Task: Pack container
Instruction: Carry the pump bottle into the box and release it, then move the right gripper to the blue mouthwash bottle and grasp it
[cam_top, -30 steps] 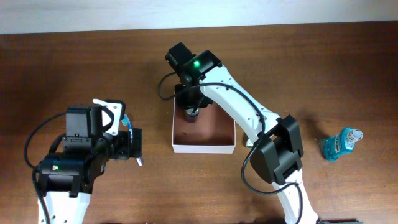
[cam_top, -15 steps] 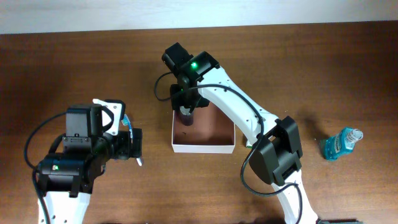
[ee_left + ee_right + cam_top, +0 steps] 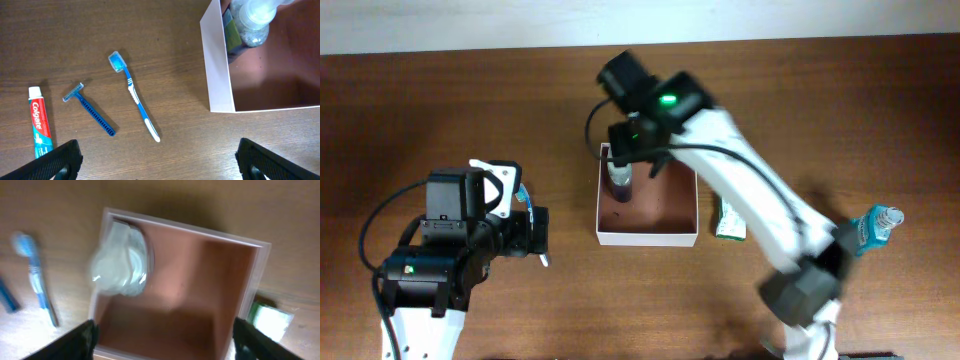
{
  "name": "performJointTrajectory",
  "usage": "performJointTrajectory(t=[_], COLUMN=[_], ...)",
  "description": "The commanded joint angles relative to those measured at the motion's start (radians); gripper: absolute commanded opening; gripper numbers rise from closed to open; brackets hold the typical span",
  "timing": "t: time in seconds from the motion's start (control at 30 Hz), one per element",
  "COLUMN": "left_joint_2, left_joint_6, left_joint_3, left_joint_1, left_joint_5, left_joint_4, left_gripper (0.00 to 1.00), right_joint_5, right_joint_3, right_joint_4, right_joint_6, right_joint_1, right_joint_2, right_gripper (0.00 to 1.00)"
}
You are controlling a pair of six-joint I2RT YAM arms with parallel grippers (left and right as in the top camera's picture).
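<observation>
The container (image 3: 647, 238), set mid-table, is seen holding a bottle (image 3: 620, 183) in its far-left corner, and the right gripper (image 3: 167, 340) is spread open above it. That placing is judged done. The left gripper (image 3: 162, 162) is also opened; the right one is needed next on the teal bottle.

My overhead camera looks straight down on the whole table from high up, with the container (image 3: 665, 205) just above the middle. The left wrist camera sits low, left of the container (image 3: 217, 70), facing down, so only the left wall and the bottle (image 3: 252, 20) inside show, at the right edge. The right wrist camera hangs close over the container (image 3: 200, 280), looking into it, and is blurred. All three views share that wall. Both wrist views catch the toothbrush (image 3: 137, 100) left of it.
</observation>
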Motion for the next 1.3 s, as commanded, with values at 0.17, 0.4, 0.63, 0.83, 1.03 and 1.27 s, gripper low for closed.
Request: performJointTrajectory(t=[0.17,0.4,0.63,0.83,1.03,1.27], left_joint_2=[-0.003,-0.003,-0.003,-0.003,-0.003,-0.003], left_joint_6=[-0.006,-0.006,-0.006,-0.006,-0.006,-0.006], left_joint_3=[0.024,0.024,0.024,0.024,0.024,0.024], left_joint_1=[0.005,0.005,0.005,0.005,0.005,0.005], left_joint_5=[0.011,0.011,0.011,0.011,0.011,0.011], left_joint_4=[-0.013,-0.013,-0.012,-0.012,-0.012,-0.012], left_gripper=[0.99,0.99,0.99,0.99,0.99,0.99], right_joint_5=[0.071,0.014,-0.010,-0.013,-0.013,-0.014], right_joint_3=[0.033,-0.045,-0.335,-0.558,-0.746,-0.845], right_joint_4=[-0.222,-0.315,-0.230,-0.110,0.046,0.163], right_joint_6=[-0.026,-0.117,-0.237,-0.261,-0.312,-0.352], right_joint_1=[-0.375,-0.795,-1.064,-1.135,-1.135,-1.135], right_joint_2=[-0.338,-0.345,-0.344,-0.344,-0.344,-0.344], right_gripper=[0.93,0.99,0.99,0.99,0.98,0.99])
